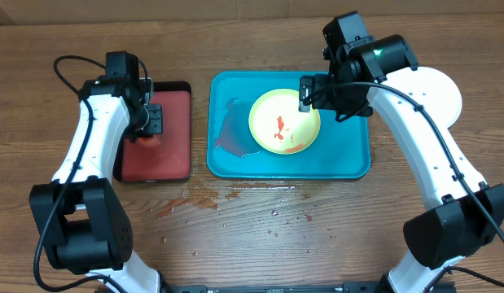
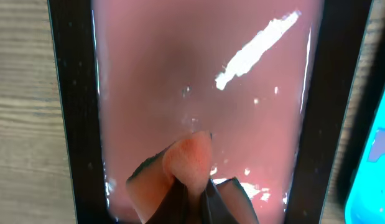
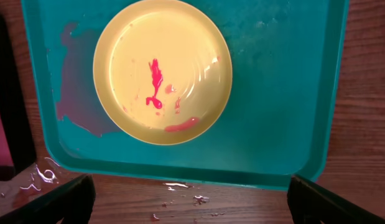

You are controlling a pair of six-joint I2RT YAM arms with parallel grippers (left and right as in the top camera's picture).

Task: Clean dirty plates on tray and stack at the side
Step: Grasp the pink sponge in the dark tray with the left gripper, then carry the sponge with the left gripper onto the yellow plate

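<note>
One yellow-green plate [image 3: 162,70] on teal tray [image 3: 273,124], below splayed right fingers [image 3: 58,200], left fingers [image 2: 232,198] clenched on orange sponge [image 2: 189,160]

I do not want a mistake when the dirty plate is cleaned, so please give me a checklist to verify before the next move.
1. Yellow-green round plastic plate lies flat inside the large teal rectangular plastic tray: ok.
2. Plate surface clean: not ok, red sauce smears on it.
3. Right tool open: ok.
4. Left tool shut on the orange-pink sponge-like piece: ok.
5. White round plate at the table's right side as stack base: ok; whether others lie under it, cannot tell.
</note>
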